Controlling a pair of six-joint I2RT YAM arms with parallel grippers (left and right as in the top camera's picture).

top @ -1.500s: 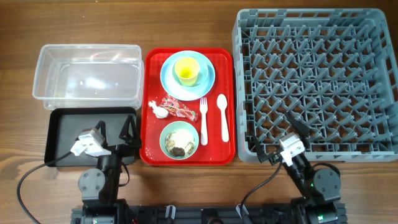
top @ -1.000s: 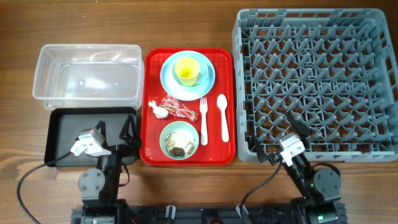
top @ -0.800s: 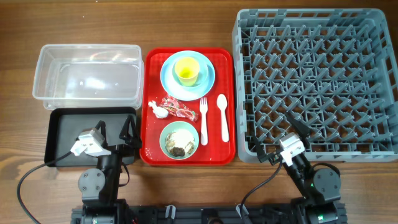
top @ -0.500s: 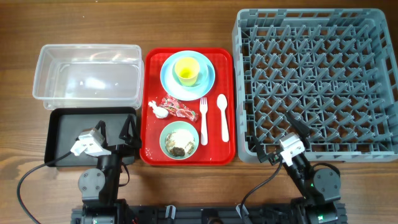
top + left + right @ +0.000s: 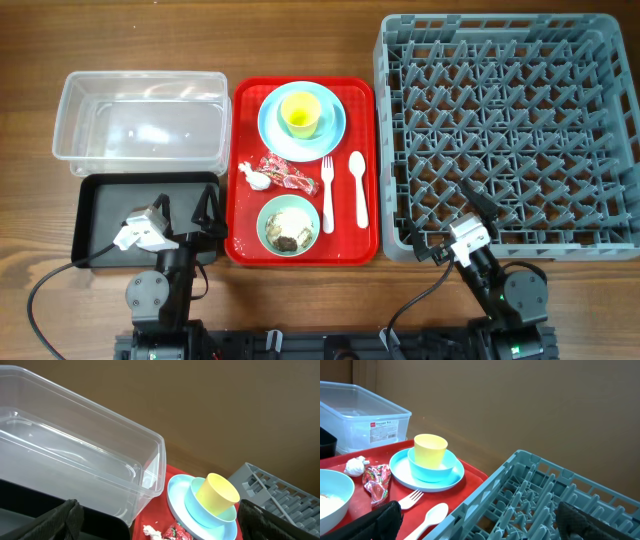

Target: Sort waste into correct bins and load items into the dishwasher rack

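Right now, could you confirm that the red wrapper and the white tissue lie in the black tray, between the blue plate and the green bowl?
Not quite: the red wrapper and white tissue lie on the red tray, not in the black tray. The overhead view shows them there, between the blue plate and the green bowl.

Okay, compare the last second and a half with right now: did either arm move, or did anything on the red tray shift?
Nothing visibly changed. The left gripper and right gripper stay open and empty at the near edge of the table, and everything on the red tray lies where it was.
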